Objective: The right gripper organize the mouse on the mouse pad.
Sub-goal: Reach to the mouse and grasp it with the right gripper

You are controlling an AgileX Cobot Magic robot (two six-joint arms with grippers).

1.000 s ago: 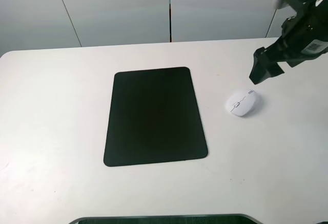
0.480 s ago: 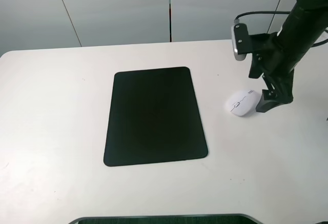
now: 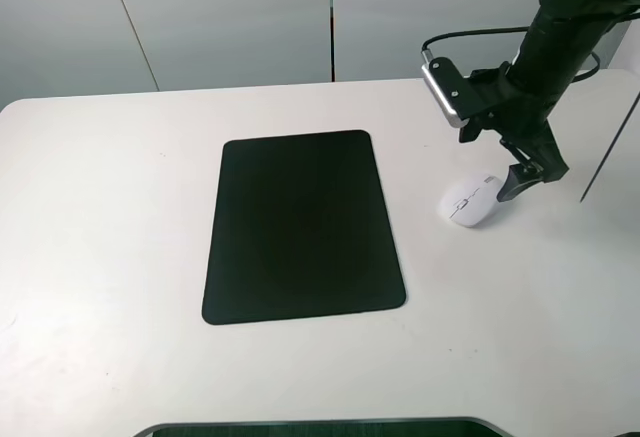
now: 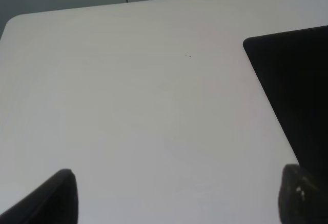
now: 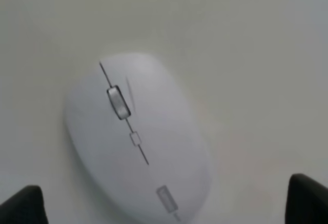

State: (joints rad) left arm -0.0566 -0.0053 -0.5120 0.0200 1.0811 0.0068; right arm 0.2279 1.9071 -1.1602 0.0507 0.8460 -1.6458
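Note:
The white mouse (image 3: 472,200) lies on the white table, to the right of the black mouse pad (image 3: 303,227) and apart from it. My right gripper (image 3: 517,181) is low at the mouse's right end, pointing down. In the right wrist view the mouse (image 5: 138,142) fills the middle, scroll wheel up. The right gripper (image 5: 164,203) is open, with its two black fingertips (image 5: 20,206) spread wider than the mouse. My left gripper (image 4: 174,198) is open and empty over bare table, with a corner of the mouse pad (image 4: 297,90) beside it. The left gripper is out of the exterior view.
The white table (image 3: 100,207) runs wide around the pad, with its far edge against a grey panelled wall (image 3: 230,17). The right arm with its wrist camera (image 3: 445,92) and a cable reaches in from the upper right. A dark edge (image 3: 320,427) shows at the table's front.
The right arm has swung down from high at the back right to the table. Its gripper now stands at the mouse's right end. The mouse and pad have not moved.

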